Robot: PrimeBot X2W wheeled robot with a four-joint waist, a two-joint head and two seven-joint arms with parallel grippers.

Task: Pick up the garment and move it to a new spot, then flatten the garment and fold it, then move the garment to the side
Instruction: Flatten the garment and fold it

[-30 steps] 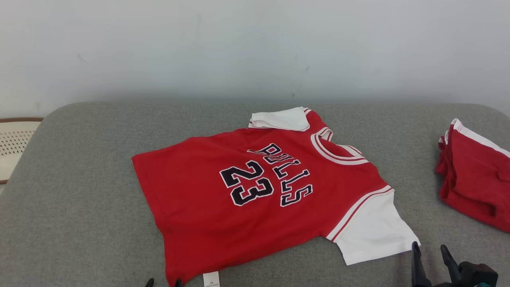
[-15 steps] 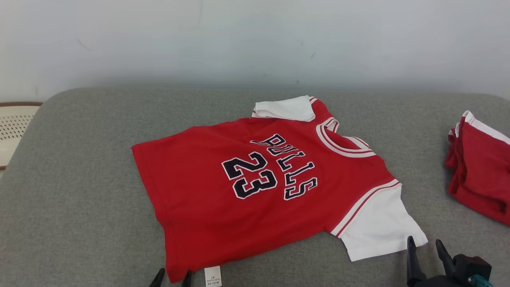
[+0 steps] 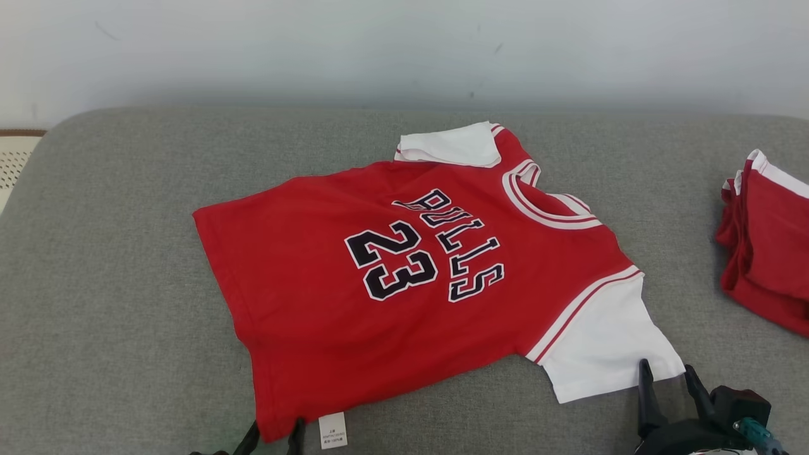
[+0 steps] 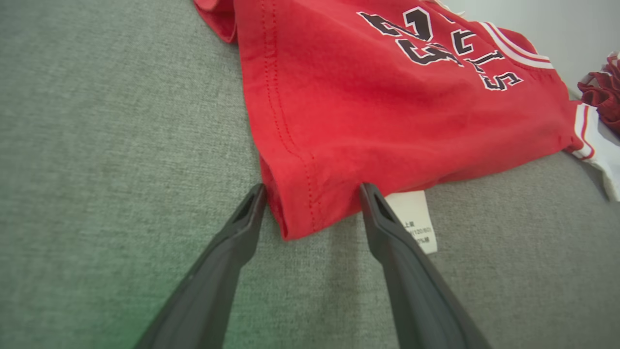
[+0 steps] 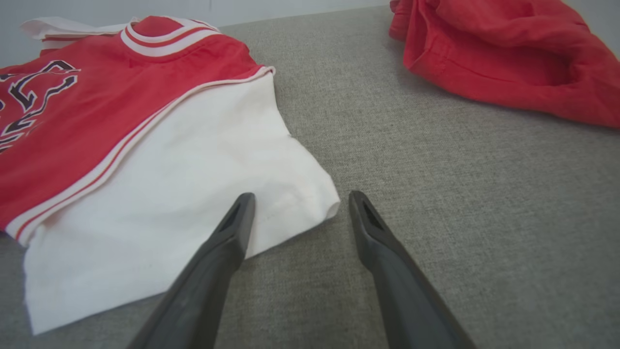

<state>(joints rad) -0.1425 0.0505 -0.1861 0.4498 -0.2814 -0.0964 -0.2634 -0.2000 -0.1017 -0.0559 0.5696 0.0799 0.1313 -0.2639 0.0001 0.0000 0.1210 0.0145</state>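
Since both arms sit at the near edge, starting there. The left gripper (image 4: 312,188) has its jaws spread wide and grips nothing. Its fingers straddle the near hem corner of the jersey (image 3: 303,265), one tip just outside the side hem and the other at the bottom hem. That second tip is right beside a white care label (image 4: 416,218) poking out from under the cloth. Can't tell if the tips touch the fabric.

The right gripper (image 5: 301,195) is also spread wide and holds nothing. It straddles the outer corner of the near sleeve (image 3: 600,347), which is white. One tip is over the sleeve cloth, the other over bare grey cushion (image 3: 114,284).

The jersey lies face up and mostly flat, mid-cushion and skewed, with the hem toward the robot's left and the collar (image 3: 543,208) toward its right. It is red, with "BULLS 23" printed in black with a white outline, and red and white stripes at the collar and sleeve seam. The far sleeve (image 3: 452,144) is folded over rather than spread.

A second red garment (image 3: 771,253) with white trim sits crumpled at the right edge of the cushion, well apart from the jersey. A pale wall (image 3: 253,50) is behind.
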